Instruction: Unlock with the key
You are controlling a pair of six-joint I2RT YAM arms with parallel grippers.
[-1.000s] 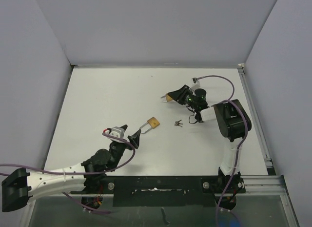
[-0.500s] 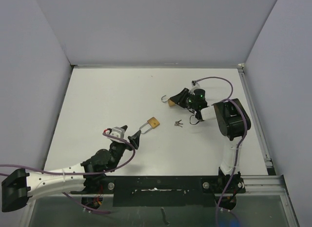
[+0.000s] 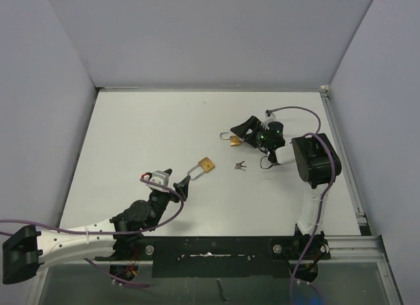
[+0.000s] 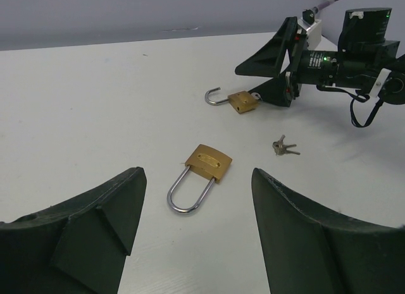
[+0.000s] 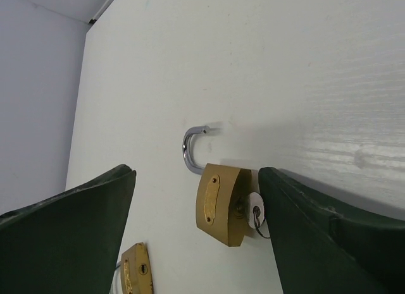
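Seen from the top camera, the white table [image 3: 144,134] fills the middle of the view, walled on three sides. The right arm [image 3: 314,161] stands at 4 o'clock from the table's centre and bends back toward 10 o'clock. The left arm [image 3: 79,236] lies low from the 8 o'clock corner and points toward 1 o'clock.

The right gripper [image 3: 239,134] faces 9 o'clock, its jaws spread wide and clamped on nothing. The open padlock [image 3: 233,140] lies on the table between them. In the right wrist view, that gripper [image 5: 196,174] frames the brass body [image 5: 220,204], whose shackle [image 5: 192,147] is swung free at one end. One finger [image 5: 316,231] sits just beside the key [image 5: 255,217] in the lock's base, and I cannot tell whether they touch.

The left gripper [image 3: 177,179] is also wide open and empty. It sits at 8 o'clock from the closed padlock [image 3: 206,164], which lies flat near the table's centre. In the left wrist view, this gripper [image 4: 196,180] has the closed padlock [image 4: 212,162] just ahead of its fingertips, apart from both, with the shackle pointing back toward the camera.

The open padlock is at 1 o'clock from the closed one. The loose keys [image 3: 240,165] lie at 3 o'clock from the closed padlock and at 6 o'clock from the open one, touching neither. They form a small bunch [image 4: 283,147] in the left wrist view.
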